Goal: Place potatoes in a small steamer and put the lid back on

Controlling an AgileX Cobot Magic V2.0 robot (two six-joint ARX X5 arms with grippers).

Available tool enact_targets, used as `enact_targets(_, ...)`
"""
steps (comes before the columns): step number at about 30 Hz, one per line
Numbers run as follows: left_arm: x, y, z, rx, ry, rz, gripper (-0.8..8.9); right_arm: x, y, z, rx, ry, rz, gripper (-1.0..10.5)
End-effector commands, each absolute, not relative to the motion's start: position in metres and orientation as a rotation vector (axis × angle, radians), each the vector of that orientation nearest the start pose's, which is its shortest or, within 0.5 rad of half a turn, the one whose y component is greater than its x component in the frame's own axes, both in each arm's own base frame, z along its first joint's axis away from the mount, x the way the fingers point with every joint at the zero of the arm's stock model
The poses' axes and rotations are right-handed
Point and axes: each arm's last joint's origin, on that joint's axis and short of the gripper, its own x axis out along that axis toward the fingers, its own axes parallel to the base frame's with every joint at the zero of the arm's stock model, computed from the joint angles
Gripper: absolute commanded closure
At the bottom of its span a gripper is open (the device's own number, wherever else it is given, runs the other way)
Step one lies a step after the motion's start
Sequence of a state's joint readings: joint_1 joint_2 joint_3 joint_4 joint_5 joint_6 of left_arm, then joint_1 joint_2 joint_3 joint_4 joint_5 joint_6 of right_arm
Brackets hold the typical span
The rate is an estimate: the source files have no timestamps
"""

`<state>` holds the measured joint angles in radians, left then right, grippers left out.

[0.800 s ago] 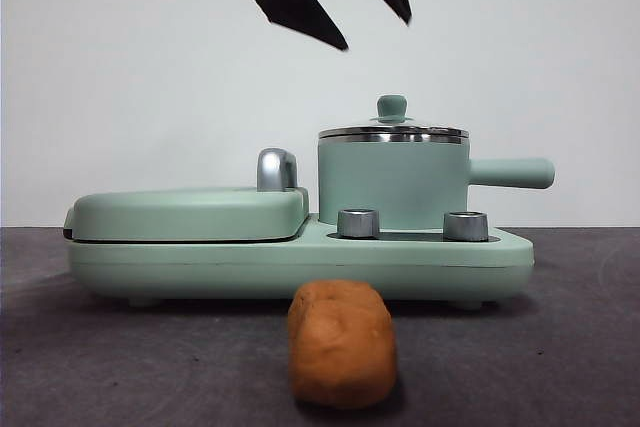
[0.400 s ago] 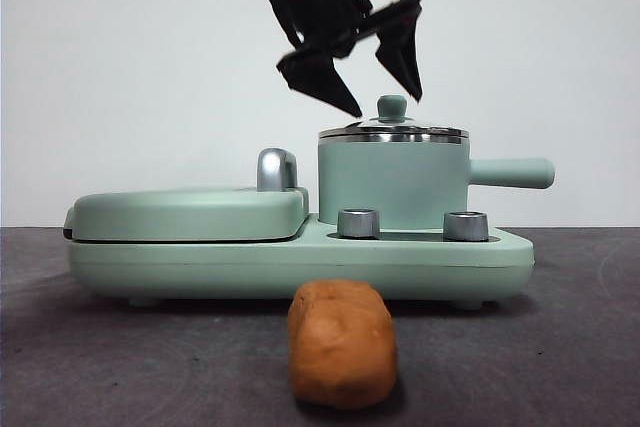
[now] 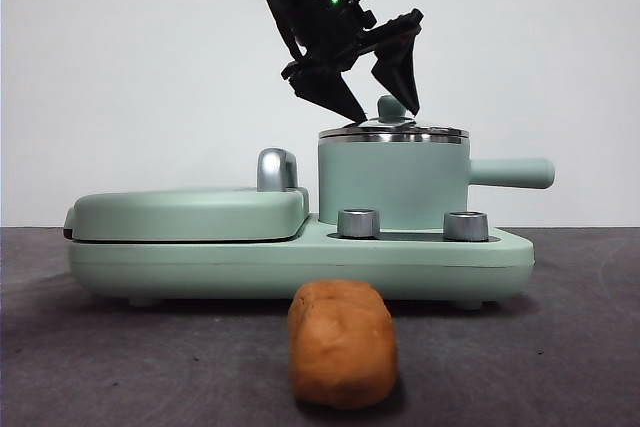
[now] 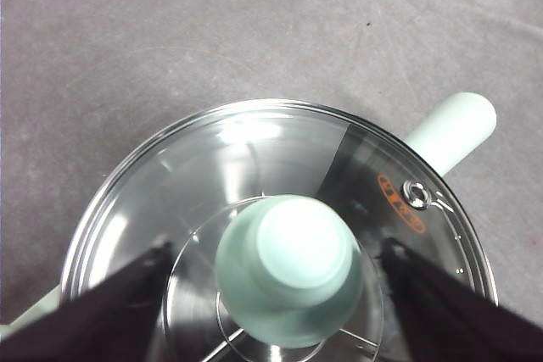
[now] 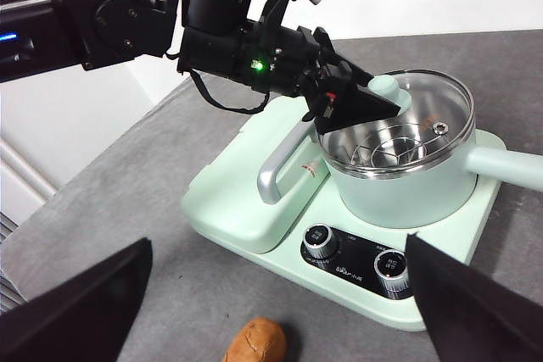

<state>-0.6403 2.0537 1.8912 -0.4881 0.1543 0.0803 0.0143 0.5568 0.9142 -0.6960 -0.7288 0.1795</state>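
Note:
The small steamer stands on the right half of a mint-green cooker base, side handle pointing right; it also shows in the right wrist view. The glass lid sits on it. My left gripper is open, its jaws on either side of the lid's knob without touching it. The potato lies on the table in front of the cooker, and shows in the right wrist view. My right gripper is open and empty, high above the table in front of the cooker.
The flat griddle cover with its chrome handle fills the cooker's left half. Two steel dials sit on the base in front of the pot. The left arm reaches in over the griddle side.
The left gripper has come down from the top of the view to the lid and now straddles the knob. The pot, lid and potato have not moved.

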Motion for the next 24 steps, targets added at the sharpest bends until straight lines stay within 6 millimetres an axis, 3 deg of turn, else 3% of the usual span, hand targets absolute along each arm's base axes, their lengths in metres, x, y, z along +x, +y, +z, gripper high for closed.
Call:
enact_targets(1,0.3786,-0.2927,0.2954,0.250,0.599,-0.807,5.47,0.0876,0.0207,0.3604,0.271,0.368,0.709,4.7)
enact_targets(5,0.3789,-0.2928,0.2958,0.277,0.582,-0.817,6.71,0.0876,0.0207,0.3604,0.271,0.368,0.709,4.7)
enact_targets(22,0.3803,-0.2937,0.2983,0.306,0.535,-0.828,6.96,0.0871,0.0207,0.3588,0.278,0.386,0.707,4.7)
enact_targets(24,0.3803,-0.2937,0.2983,0.306,0.536,-0.829,7.93,0.0871,0.0207,0.3588,0.278,0.386,0.707,4.7)
